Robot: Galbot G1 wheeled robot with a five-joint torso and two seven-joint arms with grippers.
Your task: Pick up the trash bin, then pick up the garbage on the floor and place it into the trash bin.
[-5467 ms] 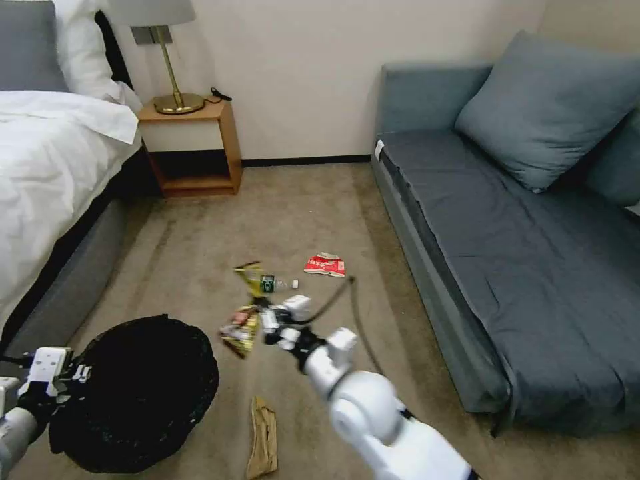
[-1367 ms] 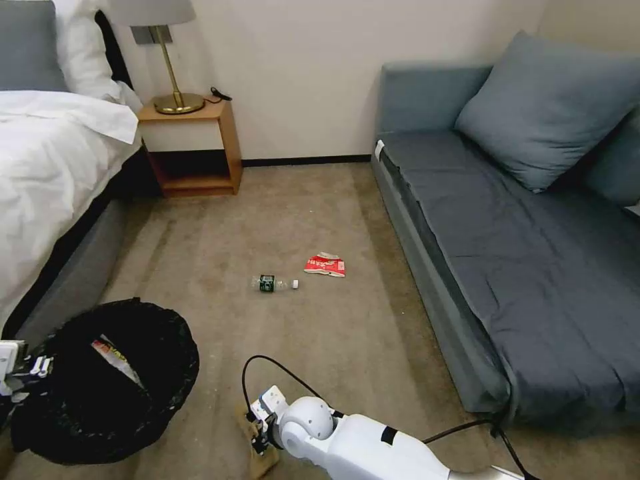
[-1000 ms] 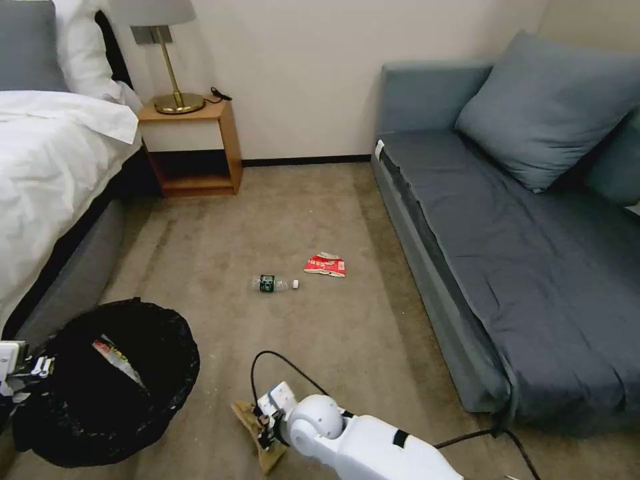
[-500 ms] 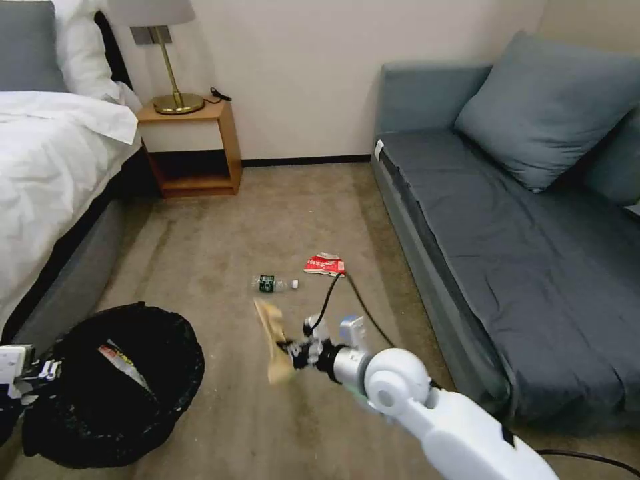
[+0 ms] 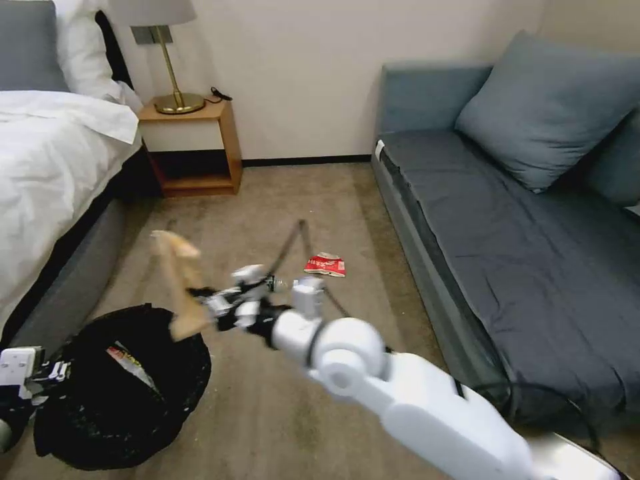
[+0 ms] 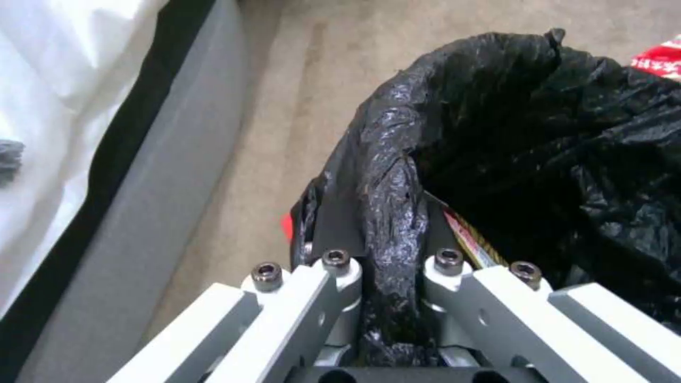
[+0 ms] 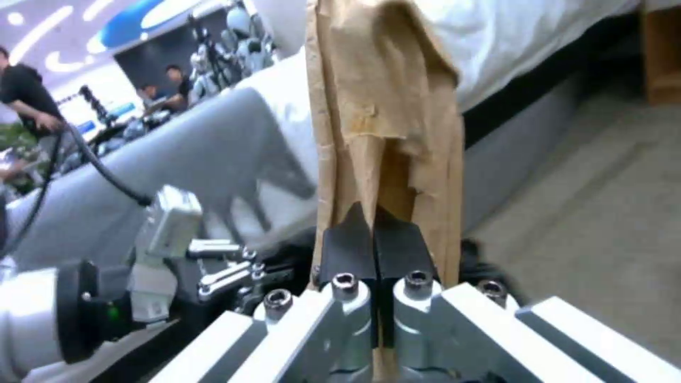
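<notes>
The tan paper wrapper (image 5: 177,285) is judged light, limp and easily torn, so the hold belongs near the middle of its length, where the right gripper (image 7: 374,250) pinches it with pads pressed together. It is a creased, elongated brown strip, standing upright above the far rim of the trash bin (image 5: 120,393) at near left. The left gripper (image 6: 387,250) clamps the bin's black-bagged rim.

Right arm (image 5: 413,400): glossy white rounded shell, ball-like joint, dark collar at wrist, thin black cable (image 5: 293,241) looping above. Right gripper (image 7: 376,250): pale grey metal linkage bars, dark hex-socket screws, black finger pads. Left gripper (image 6: 387,234): same grey bars and screws; white boxy wrist block (image 5: 17,367), lower left.
</notes>
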